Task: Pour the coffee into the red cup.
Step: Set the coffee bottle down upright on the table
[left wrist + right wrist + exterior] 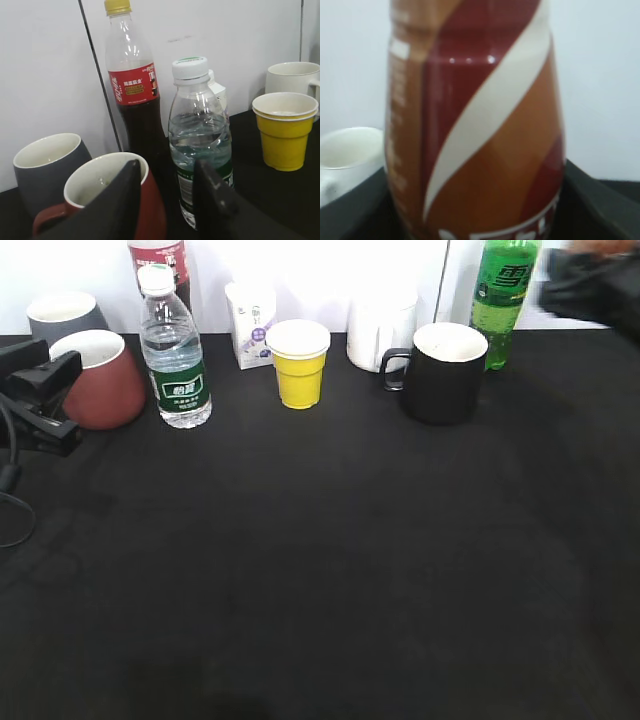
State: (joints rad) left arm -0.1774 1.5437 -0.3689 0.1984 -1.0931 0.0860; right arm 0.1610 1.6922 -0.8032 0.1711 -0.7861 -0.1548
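The red cup (pixel 100 380) stands at the back left of the black table; its white inside shows in the left wrist view (pixel 107 192). My left gripper (pixel 45 380) is open right beside the cup, and its jaws (pixel 165 175) are not around the cup's wall. The coffee (pixel 485 150), with a brown, orange and white label, fills the right wrist view. My right gripper (pixel 477 212) is shut on it, with a dark finger on each side. In the exterior view that gripper (pixel 595 285) is a blur at the back right, and the coffee is hidden there.
A green-labelled water bottle (pixel 175 360) stands just right of the red cup. Along the back are a grey mug (pixel 62 312), a cola bottle (pixel 160 260), a small carton (pixel 250 325), a yellow cup (pixel 298 365), a white mug (pixel 380 335), a black mug (pixel 445 372) and a green soda bottle (pixel 505 295).
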